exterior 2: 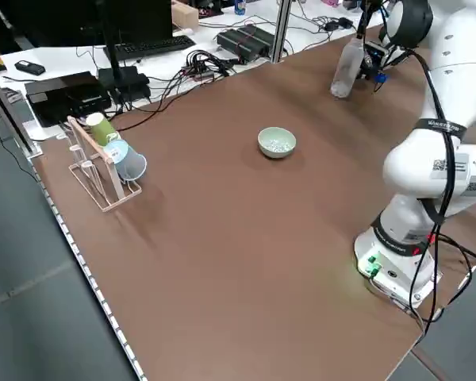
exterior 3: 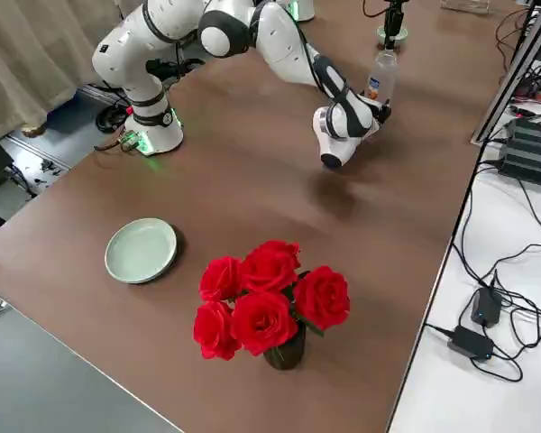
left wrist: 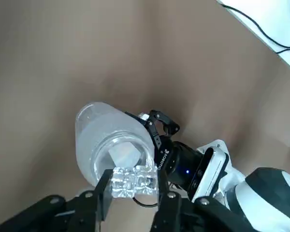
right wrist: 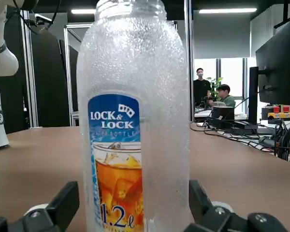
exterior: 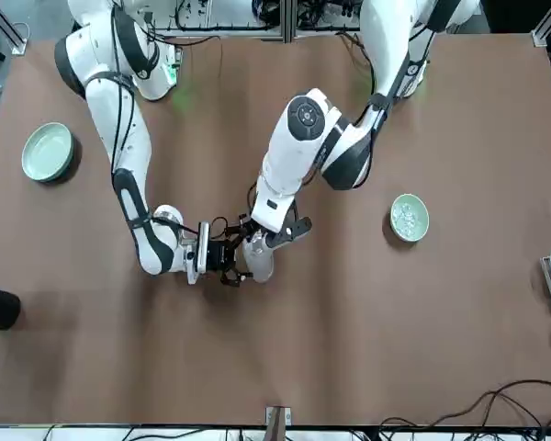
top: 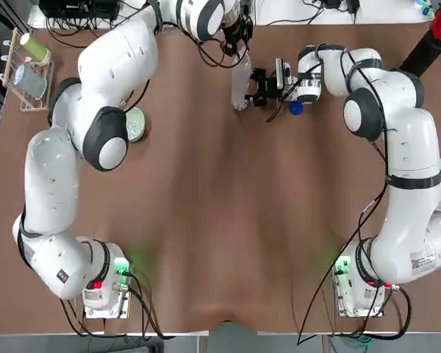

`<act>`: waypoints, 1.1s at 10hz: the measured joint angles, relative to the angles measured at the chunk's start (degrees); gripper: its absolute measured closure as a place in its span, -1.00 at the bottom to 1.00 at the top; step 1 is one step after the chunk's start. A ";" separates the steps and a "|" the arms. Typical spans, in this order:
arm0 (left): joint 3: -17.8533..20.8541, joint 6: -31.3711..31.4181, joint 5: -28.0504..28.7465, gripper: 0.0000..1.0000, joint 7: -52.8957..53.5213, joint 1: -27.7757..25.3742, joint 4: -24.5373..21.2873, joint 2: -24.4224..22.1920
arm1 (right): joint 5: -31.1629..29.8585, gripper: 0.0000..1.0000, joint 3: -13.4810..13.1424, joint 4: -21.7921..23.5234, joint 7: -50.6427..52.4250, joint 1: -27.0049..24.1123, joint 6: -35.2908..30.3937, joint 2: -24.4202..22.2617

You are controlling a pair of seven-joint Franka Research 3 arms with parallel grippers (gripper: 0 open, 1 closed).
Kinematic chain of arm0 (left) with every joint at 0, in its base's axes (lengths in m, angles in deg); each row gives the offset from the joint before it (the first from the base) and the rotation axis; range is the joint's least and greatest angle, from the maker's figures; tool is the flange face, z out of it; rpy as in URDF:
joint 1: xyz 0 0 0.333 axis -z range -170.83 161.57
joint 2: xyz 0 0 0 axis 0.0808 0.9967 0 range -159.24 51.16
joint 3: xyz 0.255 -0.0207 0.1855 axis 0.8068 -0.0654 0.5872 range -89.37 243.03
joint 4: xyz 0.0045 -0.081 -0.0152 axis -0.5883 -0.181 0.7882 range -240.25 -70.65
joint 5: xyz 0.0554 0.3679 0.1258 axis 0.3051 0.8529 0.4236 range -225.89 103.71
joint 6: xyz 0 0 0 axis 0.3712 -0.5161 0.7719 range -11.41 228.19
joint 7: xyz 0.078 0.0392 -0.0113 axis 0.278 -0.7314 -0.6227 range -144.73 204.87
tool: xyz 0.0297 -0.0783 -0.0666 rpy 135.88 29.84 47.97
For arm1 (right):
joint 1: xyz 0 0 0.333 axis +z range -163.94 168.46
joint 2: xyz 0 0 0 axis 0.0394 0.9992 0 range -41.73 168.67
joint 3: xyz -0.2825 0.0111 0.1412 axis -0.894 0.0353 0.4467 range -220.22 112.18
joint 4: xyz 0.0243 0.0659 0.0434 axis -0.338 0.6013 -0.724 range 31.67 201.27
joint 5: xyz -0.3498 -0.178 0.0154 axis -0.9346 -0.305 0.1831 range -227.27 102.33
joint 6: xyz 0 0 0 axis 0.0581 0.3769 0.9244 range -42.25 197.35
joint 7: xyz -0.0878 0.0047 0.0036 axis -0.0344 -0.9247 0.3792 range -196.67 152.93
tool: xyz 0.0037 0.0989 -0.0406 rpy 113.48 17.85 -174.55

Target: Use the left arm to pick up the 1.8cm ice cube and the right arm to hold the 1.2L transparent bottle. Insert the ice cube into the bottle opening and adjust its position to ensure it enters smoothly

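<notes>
Ice cube at bottle mouth, left pincer adjacent

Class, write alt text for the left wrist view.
The left arm's pincer holds a clear, faceted ice cube at the open mouth of an upright transparent bottle, which the right arm's black pincer grips.

Left end effector crowds bottle mouth (tight spot); room between bottle and small bowl.

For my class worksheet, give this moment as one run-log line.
left gripper: shut on ice cube, at bottle mouth | right gripper: shut on bottle | ice cube: not inserted
</notes>
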 joint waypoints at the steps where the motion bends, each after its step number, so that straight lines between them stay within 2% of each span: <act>1: 0.00 -0.01 0.00 0.20 0.00 0.00 -0.03 0.04 | 0.00 -1.00 0.00 0.00 0.00 0.00 0.00 0.01; 9: 0.08 -0.16 0.23 0.19 0.05 0.00 -0.44 0.52 | 0.00 -1.00 -0.01 0.00 0.01 0.00 0.00 0.01; 11: 0.08 -0.17 0.24 0.09 0.08 0.01 -0.46 0.52 | 0.00 -1.00 -0.05 -0.01 0.02 0.00 0.00 0.02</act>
